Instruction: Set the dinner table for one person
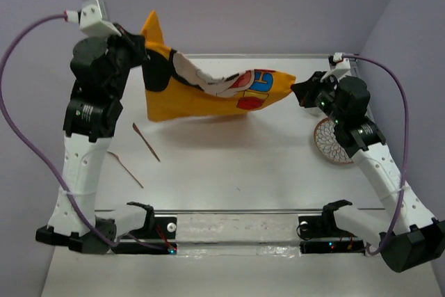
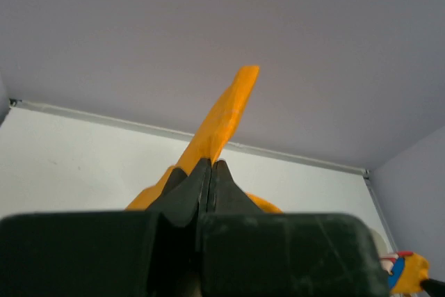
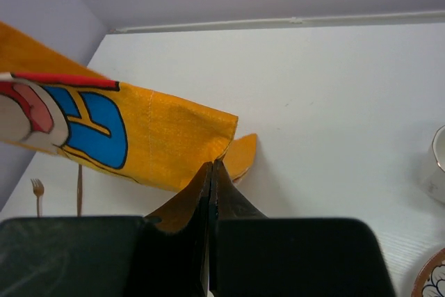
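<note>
Currently the left end effector [image 2: 211, 165] and the right end effector [image 3: 211, 165] are each clamped on opposite corners of the orange cartoon-print cloth mat [image 1: 208, 99], which hangs between them. The white bench [image 1: 229, 172] lies beneath both, with a patterned plate [image 1: 327, 145] near the right one.

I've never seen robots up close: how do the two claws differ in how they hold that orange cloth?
Past the left gripper a long pointed corner of the orange cloth sticks up; past the right gripper only a small flap shows. The left gripper sits higher in the overhead view than the right gripper, which is near a patterned plate. Both are shut on the cloth.
</note>
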Action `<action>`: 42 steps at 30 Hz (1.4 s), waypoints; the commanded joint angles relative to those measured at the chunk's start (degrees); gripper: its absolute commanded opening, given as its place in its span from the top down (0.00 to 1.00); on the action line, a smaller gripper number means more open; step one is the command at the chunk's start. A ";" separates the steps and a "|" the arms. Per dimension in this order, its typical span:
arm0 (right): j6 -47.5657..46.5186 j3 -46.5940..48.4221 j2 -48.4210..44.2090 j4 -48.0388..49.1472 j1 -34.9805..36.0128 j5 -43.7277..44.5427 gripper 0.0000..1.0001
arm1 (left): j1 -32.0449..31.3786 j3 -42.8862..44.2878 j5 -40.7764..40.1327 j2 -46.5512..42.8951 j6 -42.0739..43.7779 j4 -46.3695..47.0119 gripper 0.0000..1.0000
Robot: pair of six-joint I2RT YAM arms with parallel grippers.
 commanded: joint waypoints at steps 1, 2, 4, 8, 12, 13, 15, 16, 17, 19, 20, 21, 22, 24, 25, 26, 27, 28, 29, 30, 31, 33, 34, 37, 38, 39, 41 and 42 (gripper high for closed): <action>-0.88 3.52 -4.41 -0.44 -0.28 -1.44 1.00 | 0.04 -26.55 0.57 -12.04 -6.27 20.12 1.00; -0.88 3.78 -4.42 -0.44 -0.28 -1.35 1.00 | 0.04 -30.07 0.13 -13.29 -7.50 22.17 1.00; -1.14 4.31 -3.72 -0.44 -0.28 -0.65 1.00 | 0.31 -38.05 -0.40 -14.80 -10.74 27.95 1.00; -1.67 6.06 1.28 3.07 -0.28 1.36 1.00 | 1.45 -41.01 0.30 -8.95 -13.05 35.17 1.00; -2.89 14.31 13.47 5.27 -0.28 2.42 1.00 | 4.07 -32.77 1.00 2.84 -12.52 37.31 1.00; -4.03 16.50 15.42 5.45 -0.28 2.95 1.00 | 4.70 -26.91 1.17 5.30 -12.17 37.13 1.00; -5.09 24.15 19.29 5.28 -0.89 4.97 1.00 | 6.80 -20.47 2.05 12.75 -11.73 35.20 1.00; -5.36 26.78 20.96 5.02 -1.68 5.06 1.00 | 7.59 -16.87 3.10 15.06 -11.99 34.24 1.00; -5.62 32.12 23.59 4.84 -2.81 4.72 1.00 | 8.38 -9.61 5.37 19.17 -12.43 32.14 1.00; -6.67 37.33 25.54 3.44 -3.44 5.06 1.00 | 9.62 0.42 7.49 22.19 -13.22 30.46 1.00; -7.37 41.71 26.77 3.17 -3.44 5.32 1.00 | 9.80 4.05 7.59 24.29 -13.05 28.45 1.00; -7.99 43.49 27.22 2.91 -3.44 5.67 1.00 | 9.80 7.13 7.42 25.01 -12.53 27.90 1.00; -9.13 45.16 27.39 1.77 -3.44 5.94 1.00 | 9.89 12.82 7.24 25.71 -11.56 25.90 1.00; -10.10 46.41 26.61 1.59 -3.44 6.12 1.00 | 9.80 16.03 6.80 25.72 -10.59 22.98 1.00; -10.37 45.28 26.08 1.67 -3.44 6.03 1.00 | 9.80 13.60 6.80 24.76 -10.59 23.06 1.00; -10.28 41.52 24.25 2.63 -3.44 5.77 1.00 | 9.80 9.75 7.24 21.01 -10.68 26.28 1.00; -9.93 41.49 23.10 2.64 -3.44 5.59 1.00 | 9.80 4.93 7.68 18.45 -11.11 29.88 1.00; -9.58 35.57 21.78 4.55 -3.44 5.33 1.00 | 9.80 -6.61 7.85 15.81 -11.81 33.05 1.00; -8.19 32.03 20.47 5.53 -3.44 4.28 1.00 | 9.89 -12.81 7.86 10.39 -13.56 38.83 1.00; -7.13 28.08 17.58 7.89 -3.44 3.84 1.00 | 9.80 -18.44 7.77 7.64 -14.45 41.67 1.00; -5.12 19.95 16.33 8.96 -3.44 2.70 1.00 | 9.80 -29.64 7.42 2.56 -16.72 46.57 1.00; -3.09 11.38 14.05 13.17 -3.44 1.73 1.00 | 9.89 -41.12 7.85 -2.03 -20.15 52.30 0.93; -1.33 7.51 12.56 15.88 -3.44 1.46 1.00 | 9.97 -51.27 9.34 -3.97 -21.82 54.51 0.88; 0.79 -4.63 12.02 18.54 -3.44 -0.82 1.00 | 9.89 -68.60 10.84 -10.22 -27.80 61.72 0.78; 1.66 -9.35 11.75 19.07 -3.44 -1.00 1.00 | 9.97 -72.78 10.84 -12.58 -28.95 65.04 0.76; 2.11 -11.23 11.66 19.34 -3.44 -0.31 1.00 | 9.89 -76.21 10.84 -13.56 -29.83 66.38 0.76; 3.08 -14.40 10.79 19.16 -3.44 1.46 1.00 | 9.89 -85.18 10.41 -15.06 -31.24 68.49 0.76; 3.60 -17.11 10.52 19.08 -3.44 1.63 1.00 | 9.97 -87.73 10.32 -15.33 -31.68 69.46 0.76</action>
